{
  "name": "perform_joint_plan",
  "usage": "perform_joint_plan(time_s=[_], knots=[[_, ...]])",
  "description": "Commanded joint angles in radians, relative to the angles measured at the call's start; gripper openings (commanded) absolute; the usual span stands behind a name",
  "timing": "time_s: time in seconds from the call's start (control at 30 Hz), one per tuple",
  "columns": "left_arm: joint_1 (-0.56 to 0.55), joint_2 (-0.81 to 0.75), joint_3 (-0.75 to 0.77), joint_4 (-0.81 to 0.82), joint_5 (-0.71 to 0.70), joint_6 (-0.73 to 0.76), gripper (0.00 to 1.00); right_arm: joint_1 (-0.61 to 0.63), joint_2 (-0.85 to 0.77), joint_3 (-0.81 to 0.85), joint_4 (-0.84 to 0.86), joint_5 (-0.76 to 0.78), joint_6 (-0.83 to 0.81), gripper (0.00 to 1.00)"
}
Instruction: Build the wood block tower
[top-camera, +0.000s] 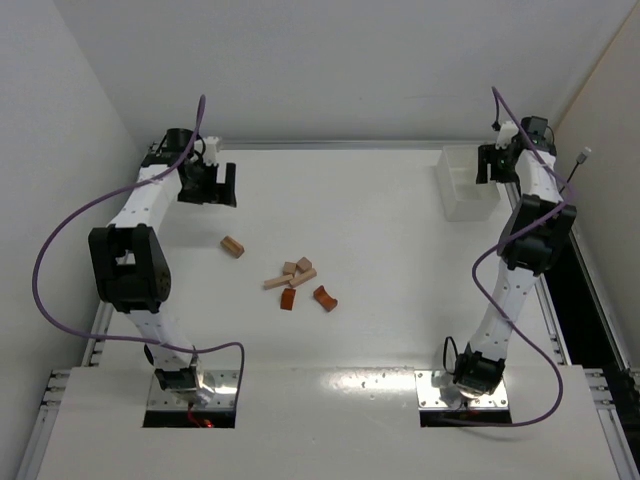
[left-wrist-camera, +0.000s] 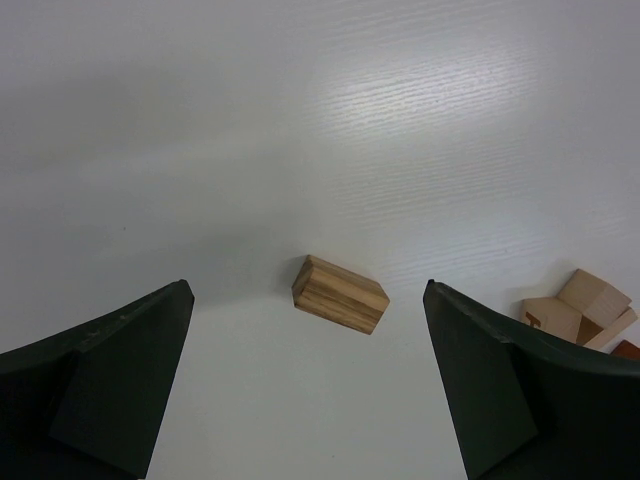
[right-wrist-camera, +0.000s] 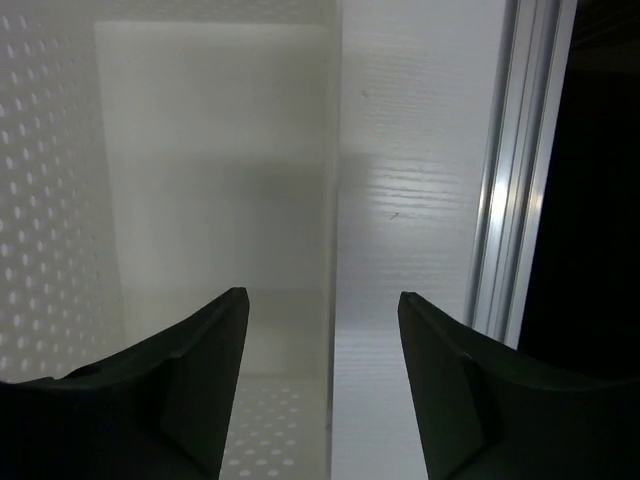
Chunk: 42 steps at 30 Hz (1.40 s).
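White tray (top-camera: 470, 208) on table's (top-camera: 400, 250) far-right corner

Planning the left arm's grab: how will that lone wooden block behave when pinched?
The lone block looks like solid grained wood, so probably stiff and light. Lying on a flat face, it shouldn't roll, but may slide on the smooth table.

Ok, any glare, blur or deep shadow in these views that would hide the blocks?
Top external: even light, sharp; the blocks are tiny but distinct. Left wrist: a glare patch on the table upper right; the lone tan block is crisp. Right wrist: the white tray looks washed out, low contrast, black band at right; no blocks visible.
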Motion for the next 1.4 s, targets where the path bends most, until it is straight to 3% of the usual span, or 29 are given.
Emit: perform_joint_plan(time_s=[0.0,0.13,0.3,0.5,0.63,0.73,0.87,1.0,1.13,1.37], knots=[[-0.018,-0.005,0.057,-0.020,0.040,0.027,1.00,-0.001,-0.071,0.013,0.026,-0.044,-0.034,0.72],[-0.027,-0.028,0.066,-0.020,0.040,0.027,1.00,0.009,-0.215,-0.136,0.047,-0.132,-0.012,1.00],[-0.053,-0.125,-0.029,0.002,0.049,0.027,1.00,0.052,-0.563,-0.441,0.129,-0.221,-0.002,1.00],[-0.257,-0.255,-0.185,-0.035,-0.007,0.087,1.00,0.136,-1.001,-0.787,0.243,-0.335,-0.002,1.00],[-0.421,-0.358,-0.346,-0.035,-0.067,0.075,1.00,0.213,-1.225,-0.950,0.248,-0.373,-0.127,1.00],[-0.507,-0.408,-0.434,-0.035,-0.078,0.065,0.89,0.277,-1.258,-0.929,0.120,-0.431,-0.227,1.00],[-0.552,-0.432,-0.511,-0.035,-0.125,0.065,0.69,0.315,-1.205,-0.878,-0.012,-0.388,-0.204,1.00],[-0.591,-0.444,-0.570,0.015,-0.213,0.075,0.58,0.325,-1.145,-0.835,-0.112,-0.409,-0.215,1.00],[-0.610,-0.413,-0.603,0.084,-0.262,0.096,0.51,0.325,-1.148,-0.855,-0.079,-0.409,-0.190,1.00],[-0.639,-0.341,-0.594,0.170,-0.294,0.159,0.51,0.357,-1.171,-0.880,-0.065,-0.327,-0.170,1.00]])
